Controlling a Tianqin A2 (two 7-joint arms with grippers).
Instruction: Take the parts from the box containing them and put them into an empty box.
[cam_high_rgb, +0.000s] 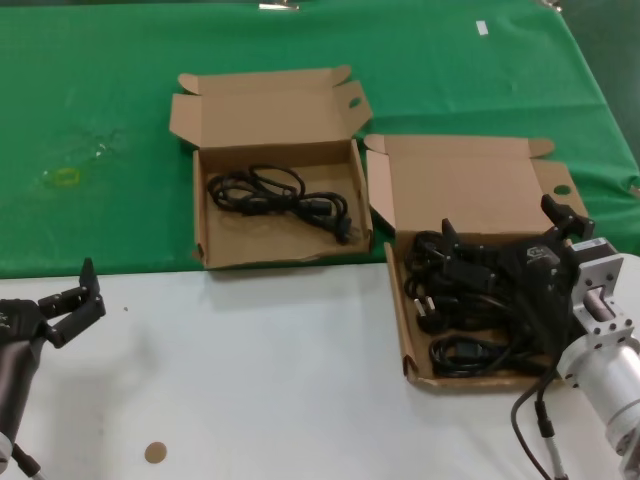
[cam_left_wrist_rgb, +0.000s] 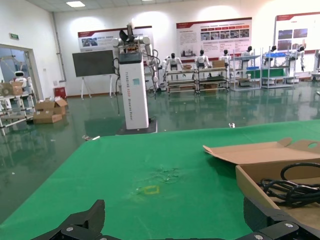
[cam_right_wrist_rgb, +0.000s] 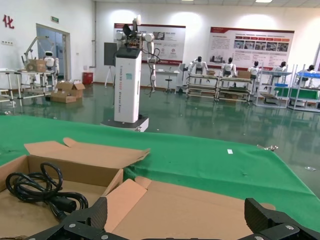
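I see my right gripper (cam_high_rgb: 505, 240), fingers spread, over the shallow brown cardboard box of black cables (cam_high_rgb: 409, 330), while my left gripper (cam_high_rgb: 72, 297) waits open above the white table (cam_high_rgb: 250, 380).

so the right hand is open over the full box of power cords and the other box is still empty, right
Not quite. The head view shows the other box already holds one black power cord. The rest stands: the right hand is open over the full box.

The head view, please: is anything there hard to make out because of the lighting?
Head view: the black cables and the dark right pincer merge over the right-hand box; soft shadow beside the left pincer. Right wrist view: ceiling lights reflect on the floor.
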